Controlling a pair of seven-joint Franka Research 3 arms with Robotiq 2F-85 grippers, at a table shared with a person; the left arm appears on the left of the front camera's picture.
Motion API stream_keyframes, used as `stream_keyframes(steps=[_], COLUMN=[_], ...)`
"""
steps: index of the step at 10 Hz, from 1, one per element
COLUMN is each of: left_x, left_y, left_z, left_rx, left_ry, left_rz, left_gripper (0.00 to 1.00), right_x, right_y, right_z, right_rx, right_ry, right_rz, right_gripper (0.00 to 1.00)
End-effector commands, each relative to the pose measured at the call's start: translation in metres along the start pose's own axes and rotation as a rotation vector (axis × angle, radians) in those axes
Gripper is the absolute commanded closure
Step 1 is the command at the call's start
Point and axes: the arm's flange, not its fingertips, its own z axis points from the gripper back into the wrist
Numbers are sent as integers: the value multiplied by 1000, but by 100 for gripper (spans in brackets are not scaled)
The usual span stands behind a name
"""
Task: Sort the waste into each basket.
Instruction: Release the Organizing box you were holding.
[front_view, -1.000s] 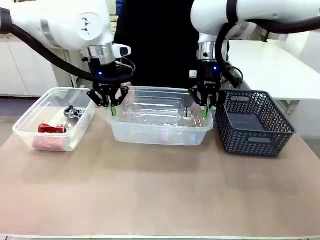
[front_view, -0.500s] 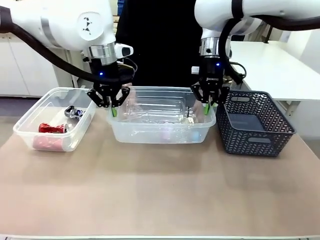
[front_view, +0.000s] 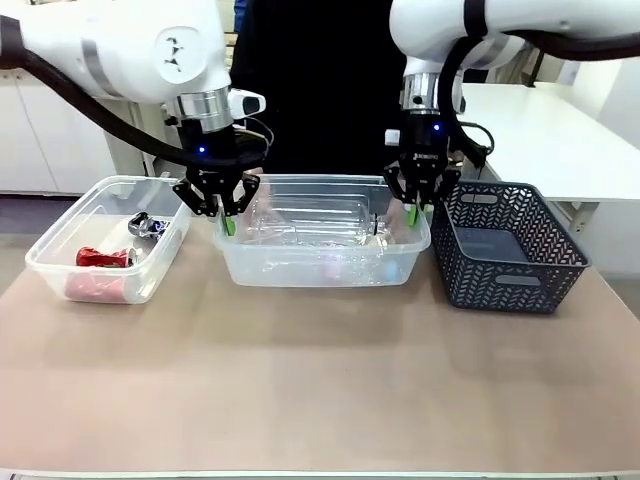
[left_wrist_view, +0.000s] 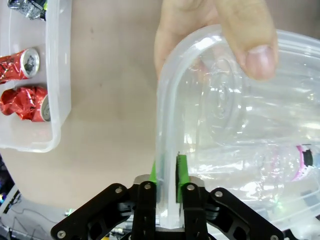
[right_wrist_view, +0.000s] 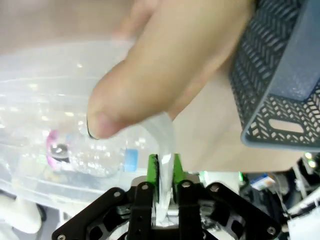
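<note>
Three containers stand in a row. The left clear basket (front_view: 60, 262) holds crushed red cans (front_view: 103, 257) (left_wrist_view: 22, 62) and a black-and-silver can (front_view: 150, 225). The middle clear basket (front_view: 320, 268) holds clear plastic bottles (front_view: 310, 225) (right_wrist_view: 100, 150). My left gripper (front_view: 228, 215) (left_wrist_view: 169, 172) is shut on this basket's left rim (left_wrist_view: 165, 125). My right gripper (front_view: 413, 212) (right_wrist_view: 165, 167) is shut on its right rim (right_wrist_view: 165, 130). A person's hands grip the same rim at both ends, with a thumb (left_wrist_view: 250, 30) (right_wrist_view: 125, 100) hooked over the edge in each wrist view.
A dark blue lattice basket (front_view: 510, 250) (right_wrist_view: 285, 65) stands just right of the middle one, close to my right gripper. The person stands at the far side behind the baskets. The near half of the tan table (front_view: 320, 390) is bare.
The middle basket and my right gripper have risen slightly. My left gripper has barely moved.
</note>
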Motion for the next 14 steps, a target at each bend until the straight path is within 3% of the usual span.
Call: stream_keyframes(steps=[1,2,3,4,5,6,8,10,11,14], left_x=[-7,-11,-14,-20,-26,-30,-33,-25,-28,-28], left_y=[1,6,10,12,15,19,25,30,21,21], left_z=[11,14,17,23,26,25,27,23,34,34], left_rx=[-55,-57,-81,-126,-180,-200,-176,-165,-175,-175], left_ry=[-39,-64,-82,-150,-290,-363,-410,-345,-404,-404], left_rz=[8,16,36,44,40,46,39,52,71,71], left_gripper=[0,33,0,0,2,0,0,0,0,0], right_x=[-26,-30,-33,-38,-43,-48,-55,-68,-52,-52], right_y=[-8,-14,-19,-22,-26,-30,-38,-44,-28,-28], right_z=[-1,0,0,1,2,5,8,11,12,12], right_rx=[36,85,135,180,216,237,260,293,248,248], right_ry=[-211,-315,-395,-467,-536,-578,-550,-459,-556,-556], right_rz=[-96,-150,-170,-154,-133,-108,-51,42,-67,-67], right_gripper=[0,0,0,13,3,0,0,0,0,0])
